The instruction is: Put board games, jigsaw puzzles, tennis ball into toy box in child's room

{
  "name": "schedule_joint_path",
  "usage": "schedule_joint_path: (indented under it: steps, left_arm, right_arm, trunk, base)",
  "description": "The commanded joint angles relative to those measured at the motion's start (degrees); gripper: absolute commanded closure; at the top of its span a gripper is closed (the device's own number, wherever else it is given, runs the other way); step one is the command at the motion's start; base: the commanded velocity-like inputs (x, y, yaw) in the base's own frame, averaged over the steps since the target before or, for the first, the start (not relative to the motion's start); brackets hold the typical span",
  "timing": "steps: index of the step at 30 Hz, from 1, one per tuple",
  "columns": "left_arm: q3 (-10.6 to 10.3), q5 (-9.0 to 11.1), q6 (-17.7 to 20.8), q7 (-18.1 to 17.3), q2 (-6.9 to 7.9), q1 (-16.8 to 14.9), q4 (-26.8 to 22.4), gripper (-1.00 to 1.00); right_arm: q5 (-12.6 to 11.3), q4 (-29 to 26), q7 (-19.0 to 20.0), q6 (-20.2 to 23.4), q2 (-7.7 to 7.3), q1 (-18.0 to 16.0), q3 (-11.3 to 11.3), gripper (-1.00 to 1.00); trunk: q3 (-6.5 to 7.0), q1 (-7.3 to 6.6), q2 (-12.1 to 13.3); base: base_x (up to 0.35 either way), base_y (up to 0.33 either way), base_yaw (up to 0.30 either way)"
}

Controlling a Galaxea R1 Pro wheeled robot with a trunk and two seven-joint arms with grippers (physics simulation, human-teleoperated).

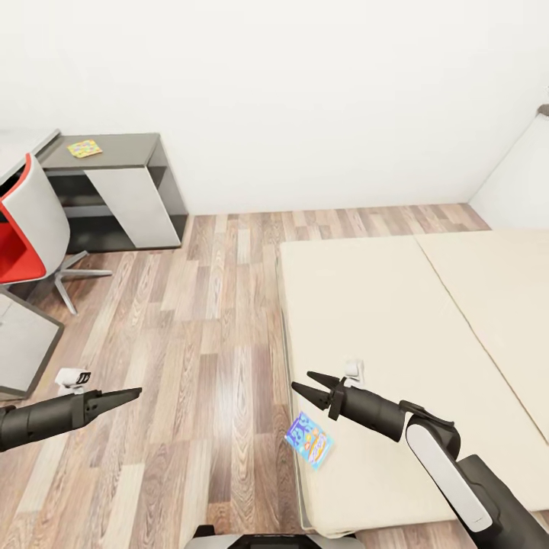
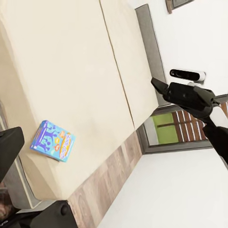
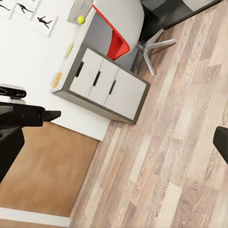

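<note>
A blue board game (image 1: 309, 440) lies on the bed (image 1: 396, 320) at its near left corner, also seen in the left wrist view (image 2: 53, 141). My right gripper (image 1: 309, 385) hovers open high above the bed, holding nothing. My left gripper (image 1: 130, 394) is over the floor left of the bed, and its fingers (image 2: 9, 149) stand apart and bare. One jigsaw puzzle (image 1: 85, 148) rests on top of the table's dark section (image 1: 126, 142). The tennis ball (image 3: 81, 19) sits on the table top past the white drawers (image 3: 104, 85). Whether the grey shape beside the ball is the toy box I cannot tell.
A red and grey swivel chair (image 1: 30, 221) stands by the table at the left. Wood-plank floor (image 1: 198, 320) runs between the table and the bed. White walls close the room at the back, with black silhouette pictures (image 3: 42, 21) above the table.
</note>
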Motion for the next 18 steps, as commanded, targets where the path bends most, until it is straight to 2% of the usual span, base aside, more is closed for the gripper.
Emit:
schedule_joint_path:
  steps: [1, 18]
  left_arm:
    - [0.0, -0.02, 0.61, -0.21, 0.03, -0.03, -0.01, -1.0]
    - [-0.01, -0.04, 0.61, -0.21, 0.03, -0.03, -0.01, -1.0]
  right_arm:
    - [-0.53, -0.02, -0.12, 0.41, -0.03, -0.03, 0.03, -1.0]
    - [-0.49, -0.07, -0.12, 0.41, -0.02, -0.03, 0.03, -1.0]
  trunk:
    - [0.02, 0.03, -0.09]
    - [1.61, 0.03, -0.09]
  base:
    - [0.0, 0.0, 0.0]
    - [0.0, 0.0, 0.0]
